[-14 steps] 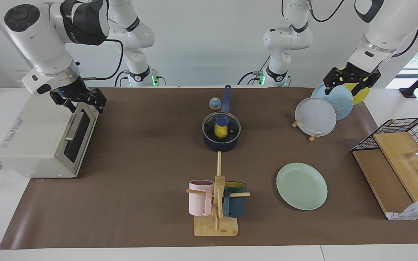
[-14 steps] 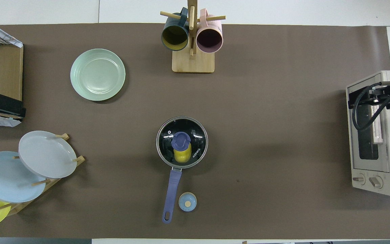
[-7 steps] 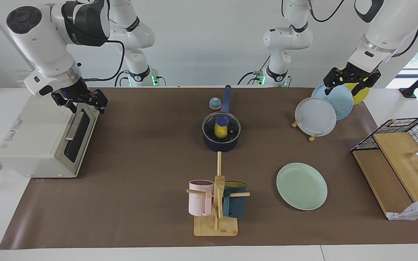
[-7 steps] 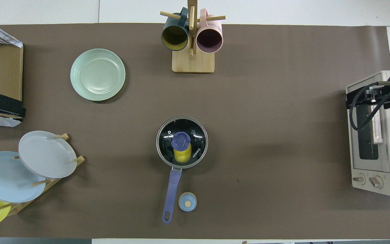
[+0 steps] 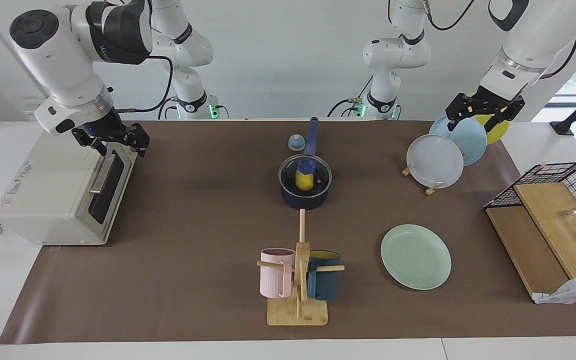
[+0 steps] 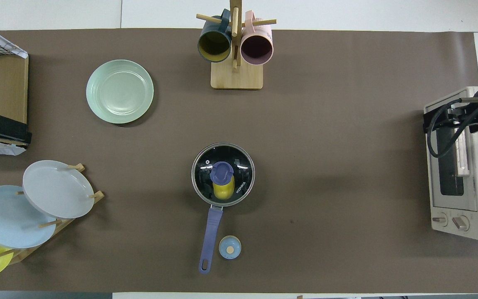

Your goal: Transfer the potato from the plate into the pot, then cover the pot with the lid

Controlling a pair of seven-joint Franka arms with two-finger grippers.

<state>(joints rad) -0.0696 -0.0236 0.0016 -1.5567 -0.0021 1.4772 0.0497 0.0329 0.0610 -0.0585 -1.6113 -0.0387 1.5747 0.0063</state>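
The dark navy pot stands mid-table, its long blue handle pointing toward the robots. The glass lid with its blue knob sits on the pot. Through the glass, the yellow potato lies inside the pot. The mint-green plate is bare, farther from the robots than the pot and toward the left arm's end. My left gripper hangs open near the plate rack, holding nothing. My right gripper hangs open over the toaster oven, holding nothing.
A toaster oven fills the right arm's end. A rack with grey, blue and yellow plates and a wire basket with wooden boards stand at the left arm's end. A mug tree stands farthest out; a small blue-topped bell sits beside the pot handle.
The right arm has drifted slightly over the toaster oven. The left arm, pot, lid, potato and plate have not moved.
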